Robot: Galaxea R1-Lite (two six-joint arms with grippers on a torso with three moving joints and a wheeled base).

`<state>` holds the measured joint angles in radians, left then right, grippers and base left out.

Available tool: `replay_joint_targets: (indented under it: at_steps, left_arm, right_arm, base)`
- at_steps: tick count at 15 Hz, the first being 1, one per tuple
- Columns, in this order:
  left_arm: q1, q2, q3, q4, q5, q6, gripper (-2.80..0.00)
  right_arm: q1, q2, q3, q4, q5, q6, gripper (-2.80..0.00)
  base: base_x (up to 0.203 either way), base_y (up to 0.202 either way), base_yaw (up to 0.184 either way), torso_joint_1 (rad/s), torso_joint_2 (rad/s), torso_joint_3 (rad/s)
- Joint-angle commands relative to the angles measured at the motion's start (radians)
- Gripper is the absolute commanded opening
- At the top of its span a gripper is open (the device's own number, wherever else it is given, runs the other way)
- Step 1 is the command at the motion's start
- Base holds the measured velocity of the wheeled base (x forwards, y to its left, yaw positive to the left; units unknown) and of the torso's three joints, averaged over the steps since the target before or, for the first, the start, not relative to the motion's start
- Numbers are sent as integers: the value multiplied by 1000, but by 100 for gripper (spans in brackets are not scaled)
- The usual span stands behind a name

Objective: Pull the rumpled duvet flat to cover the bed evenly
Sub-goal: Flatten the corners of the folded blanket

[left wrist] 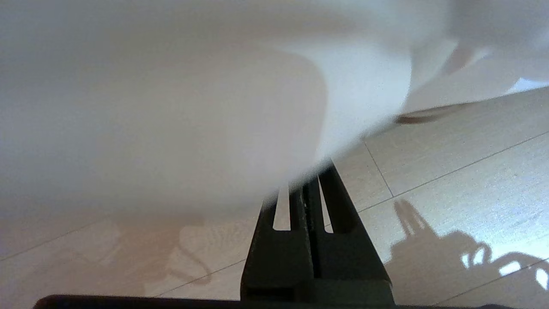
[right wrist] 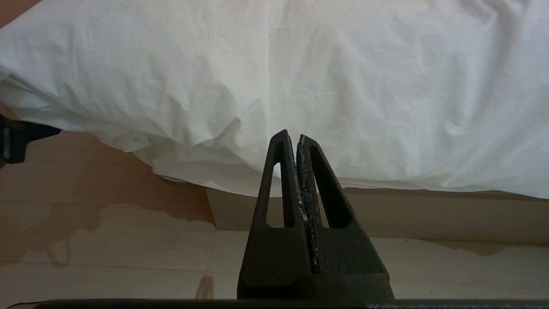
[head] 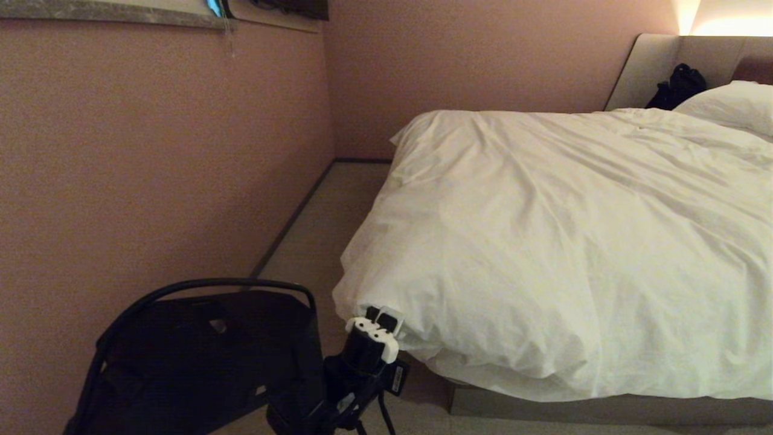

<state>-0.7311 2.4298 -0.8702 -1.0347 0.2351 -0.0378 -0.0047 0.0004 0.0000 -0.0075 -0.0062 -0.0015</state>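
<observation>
At the bed's near-left corner: left gripper (head: 383, 318) clenched on the duvet (head: 561, 241) at its corner hem, a hold suited to drawing the cover out toward the foot.
Left wrist view: closed fingers (left wrist: 309, 201) vanish into white cloth, so the cloth looks pinched between them.
Duvet: spread over most of the bed (head: 604, 411), creased, overhanging the near edge; the corner bunches where it is held.
Right gripper (right wrist: 291, 139): clenched on nothing, parked short of the hanging duvet edge, above the floor (right wrist: 107, 240).
Pillow (head: 731, 103): at the headboard (head: 652, 66), apart from the work.
Black curved shape: part of the left arm.
Judgement: flattening appears well advanced; the corner remains to be settled.
</observation>
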Motion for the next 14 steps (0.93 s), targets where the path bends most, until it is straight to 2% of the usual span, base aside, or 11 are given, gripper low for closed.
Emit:
replay_joint_targets:
  at_steps: [1,4,7,8,10,14]
  left_arm:
    - [-5,5,-75,40,1,0,-280]
    - [-19,11,-137,116,1,-1,-280]
    - [-35,15,-143,123,1,-21,-280]
    - [-39,9,-136,128,3,-47,0]
    - [-44,-7,-122,153,3,-76,0]
    - [-64,-31,-69,142,1,-88,0]
  right_arm:
    - [0,0,0,0,0,0,-280]
    - [0,0,0,0,0,0,-280]
    - [0,0,0,0,0,0,-280]
    - [0,0,0,0,0,0,-280]
    - [0,0,0,0,0,0,-280]
    - [0,0,0,0,0,0,-280]
  base:
    - [0,0,0,0,0,0]
    - [0,0,0,0,0,0]
    - [0,0,0,0,0,0]
    - [0,0,0,0,0,0]
    - [0,0,0,0,0,0]
    - [0,0,0,0,0,0]
